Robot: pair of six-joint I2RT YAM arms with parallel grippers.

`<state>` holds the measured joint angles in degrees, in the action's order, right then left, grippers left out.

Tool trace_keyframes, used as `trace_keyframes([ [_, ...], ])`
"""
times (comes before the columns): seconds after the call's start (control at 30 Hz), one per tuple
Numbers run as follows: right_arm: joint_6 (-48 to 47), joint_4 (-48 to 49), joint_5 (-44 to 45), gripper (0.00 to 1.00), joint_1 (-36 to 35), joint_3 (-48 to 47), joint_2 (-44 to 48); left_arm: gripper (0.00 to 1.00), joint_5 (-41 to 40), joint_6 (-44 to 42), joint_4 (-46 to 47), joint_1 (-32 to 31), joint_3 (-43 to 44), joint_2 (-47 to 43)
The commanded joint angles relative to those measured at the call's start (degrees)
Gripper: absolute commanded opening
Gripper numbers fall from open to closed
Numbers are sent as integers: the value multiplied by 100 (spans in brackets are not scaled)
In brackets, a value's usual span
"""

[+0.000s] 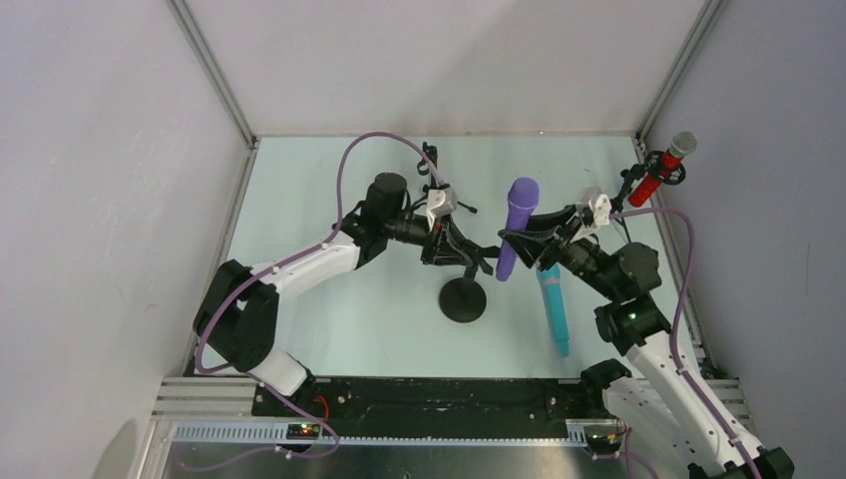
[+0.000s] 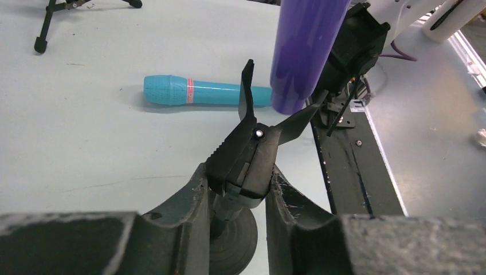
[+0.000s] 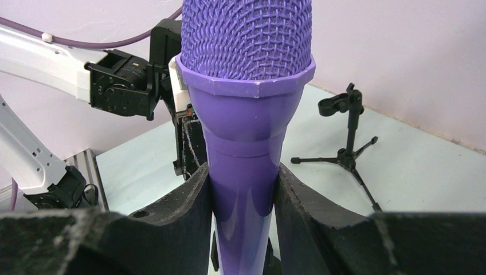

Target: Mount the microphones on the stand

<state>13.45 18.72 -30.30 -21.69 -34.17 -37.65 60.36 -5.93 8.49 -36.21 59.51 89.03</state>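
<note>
Microphones, top view: the red microphone (image 1: pixel 658 178) is sitting clipped in the far right corner and the teal microphone (image 1: pixel 555 307) is lying on the table (image 1: pixel 329 299), so two look left to do. Your right gripper (image 1: pixel 519 239) is holding the purple microphone (image 1: pixel 523 200) upright beside the round-base stand (image 1: pixel 464 299). Left wrist: your left gripper (image 2: pixel 238 183) is clamping that stand's clip (image 2: pixel 252 143), the purple end just beside it. Right wrist: fingers (image 3: pixel 189 206) are squeezing the smooth purple handle below its mesh head.
</note>
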Motion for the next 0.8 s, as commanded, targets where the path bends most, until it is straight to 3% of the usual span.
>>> trace_keyframes([
  [0.0,-113,550,82,0,-171,-37,-288,9,140,222,109,-11,222,23],
  [0.27,-841,685,704,0,-684,-31,-744,3,119,246,103,-2,267,13],
  [0.77,-794,1279,1079,0,-884,170,-1056,0,142,364,111,3,316,80],
])
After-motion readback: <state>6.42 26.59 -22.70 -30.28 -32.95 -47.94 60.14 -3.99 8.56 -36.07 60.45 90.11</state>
